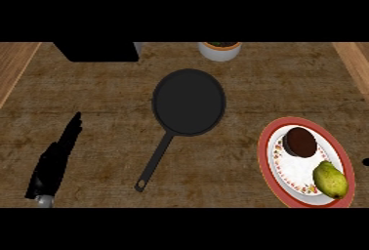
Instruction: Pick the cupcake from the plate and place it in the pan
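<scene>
Here the cupcake (300,142) sits on the plate (277,183), well apart from the straight-fingered left hand (56,158).

Light was dim and even, no clear source, v. little shadow anywhere. The counter (108,141) read murky brown, grain smeared soft w/ no crisp edges. The pan (189,101) was flat matte black, no glare, interior detail lost. The left hand (54,161) went near-silhouette. Only the plate (277,161) came out bright, white w/ red rim. No obvious edge distortion.
</scene>
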### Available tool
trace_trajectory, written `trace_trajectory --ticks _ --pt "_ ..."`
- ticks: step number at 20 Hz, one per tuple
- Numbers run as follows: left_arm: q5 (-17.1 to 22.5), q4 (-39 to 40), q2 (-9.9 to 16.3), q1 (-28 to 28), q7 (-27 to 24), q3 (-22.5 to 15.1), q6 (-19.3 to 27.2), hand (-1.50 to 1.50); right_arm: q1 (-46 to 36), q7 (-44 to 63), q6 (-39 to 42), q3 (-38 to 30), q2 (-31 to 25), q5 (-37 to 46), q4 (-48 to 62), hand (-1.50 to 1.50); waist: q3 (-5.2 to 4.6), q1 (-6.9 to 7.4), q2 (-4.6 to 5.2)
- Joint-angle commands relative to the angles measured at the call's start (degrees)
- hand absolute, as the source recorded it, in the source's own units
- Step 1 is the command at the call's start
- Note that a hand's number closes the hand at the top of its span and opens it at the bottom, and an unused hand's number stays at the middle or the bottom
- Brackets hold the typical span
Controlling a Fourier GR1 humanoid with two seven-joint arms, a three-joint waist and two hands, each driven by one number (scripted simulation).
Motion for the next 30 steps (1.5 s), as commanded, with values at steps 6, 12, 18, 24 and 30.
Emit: trace_trajectory --ticks 6,12,18,24,30 --pt "-0.13 -3.68 0.06 -0.75 3.90 0.70 -2.00 0.00 -10.00 9.12 17.73 4.63 -6.21 1.25 -1.14 -1.50 0.00 1.21 0.10" --pt "-3.29 -3.16 -2.41 2.41 1.14 0.53 -1.50 0.00 -15.82 20.32 19.78 6.64 -2.86 4.67 -4.31 -1.50 -0.01 0.69 -0.02" --pt "-3.70 0.44 -4.28 1.92 -1.52 2.12 -2.68 0.00 -23.22 25.23 26.43 9.66 1.83 8.06 1.57 -1.50 -0.02 0.73 0.09" --pt "-3.38 -4.10 -3.04 1.06 3.91 3.64 -3.99 0.00 -27.54 33.55 32.52 12.93 2.65 10.97 1.14 -1.50 -0.02 0.76 0.04" --pt "-6.19 -1.85 -5.65 1.46 2.20 2.72 -4.60 0.00 -31.78 41.56 37.58 12.84 6.72 12.61 1.81 -1.50 -0.02 0.50 0.03"
